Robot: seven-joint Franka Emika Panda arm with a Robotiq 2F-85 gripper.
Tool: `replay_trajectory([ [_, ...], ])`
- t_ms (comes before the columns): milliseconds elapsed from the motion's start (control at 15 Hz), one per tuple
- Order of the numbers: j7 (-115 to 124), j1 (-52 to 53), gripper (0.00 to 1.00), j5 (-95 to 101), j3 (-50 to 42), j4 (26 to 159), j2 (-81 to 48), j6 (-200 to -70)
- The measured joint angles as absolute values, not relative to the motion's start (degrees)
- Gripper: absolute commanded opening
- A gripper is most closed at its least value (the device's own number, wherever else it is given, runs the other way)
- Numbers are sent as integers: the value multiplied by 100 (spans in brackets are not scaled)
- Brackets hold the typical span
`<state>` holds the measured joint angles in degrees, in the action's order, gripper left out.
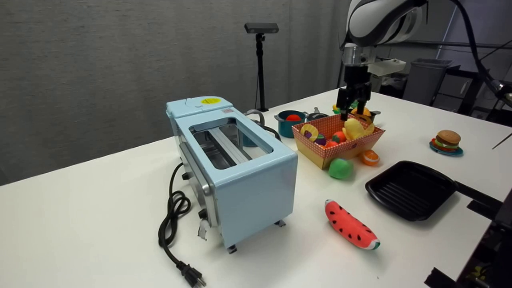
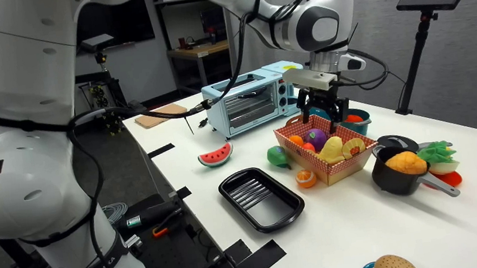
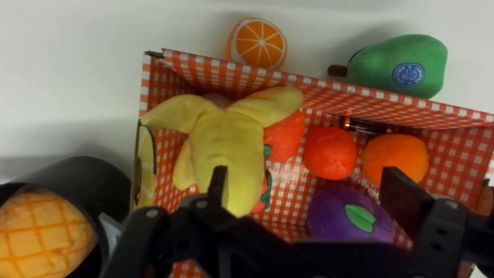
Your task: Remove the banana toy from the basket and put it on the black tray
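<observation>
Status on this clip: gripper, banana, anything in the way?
Gripper open, over the basket. Banana toy inside, not yet on the black tray. Strawberry toy close beside banana toy; may crowd the grasp.

Grey wall (image 1: pixel 120 60) (faintly streaked).

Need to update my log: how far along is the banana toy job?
Done: the fingers are over the basket. In hand: the grasp, seemingly; they stand open, holding nothing. Left: the banana toy lies in the basket, so lifting it out and onto the black tray remains.
</observation>
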<state>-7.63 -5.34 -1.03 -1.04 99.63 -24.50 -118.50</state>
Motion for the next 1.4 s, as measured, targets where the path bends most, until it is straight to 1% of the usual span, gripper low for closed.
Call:
replay_trajectory([
  [533,-831,-850,100,-257,-159,9664,-2589,-11672],
  [1400,-831,-681,100,-257,-18,9528,-3206,-11670],
])
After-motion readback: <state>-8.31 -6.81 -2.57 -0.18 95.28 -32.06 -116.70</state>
